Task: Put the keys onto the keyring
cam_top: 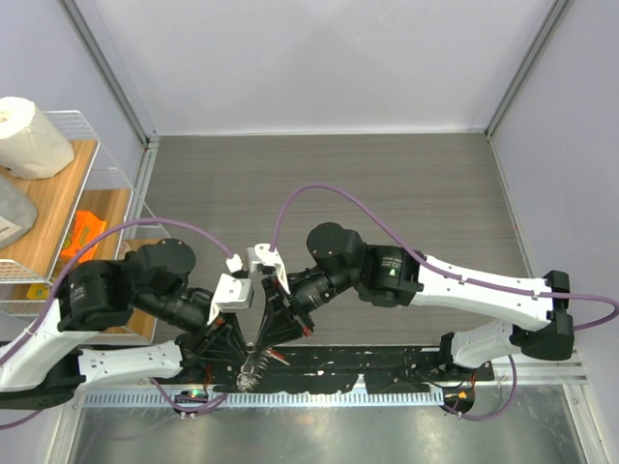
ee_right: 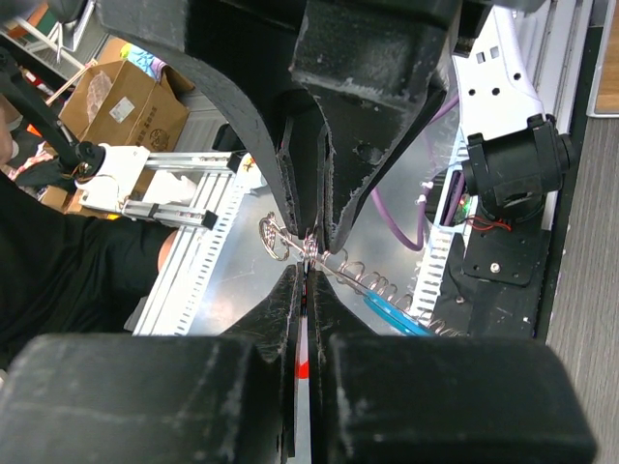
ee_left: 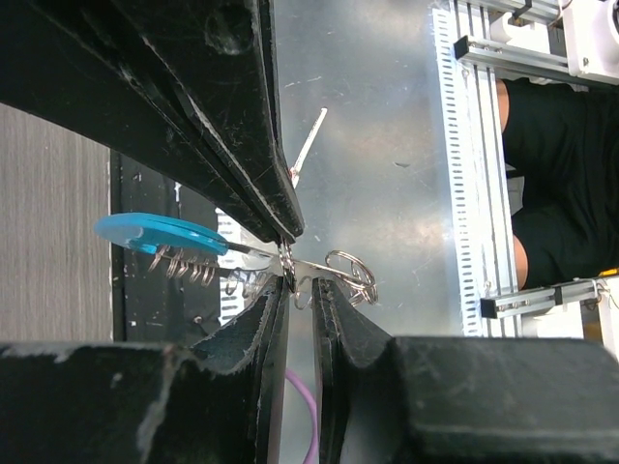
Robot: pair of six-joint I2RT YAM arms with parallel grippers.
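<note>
The key (ee_right: 302,368) shows in the right wrist view, as a sliver of red head squeezed in the slit between the fingers of the right gripper (ee_right: 303,278), which are pressed together on it. The left wrist view hides the red head. There a thin silvery strip (ee_left: 311,140) sticks out beside those same fingers, and I cannot tell whether it is the key's blade.

The keyring (ee_left: 334,269) is held in the air right at the key, above the black strip (ee_left: 387,116) at the near edge of the table (cam_top: 387,193). The left gripper (ee_left: 300,300) has its fingers a narrow gap apart, clamped on the keyring's wire. In the left wrist view the small round loops lie on one side of that grip, and the wire coil and blue tag (ee_left: 160,232) lie on the other. The tips of the two grippers almost touch at the wire.

From above, the key can be made out, but not the tag. A silvery tangle shows under the spot where the arms meet, between their bases. That view alone shows the shelf (cam_top: 92,179) on the left with a paper roll (cam_top: 29,135) on it. Only the right wrist view shows a cardboard box (ee_right: 126,97). Both wrist views show a person (ee_left: 561,193) in black beyond the table edge.
</note>
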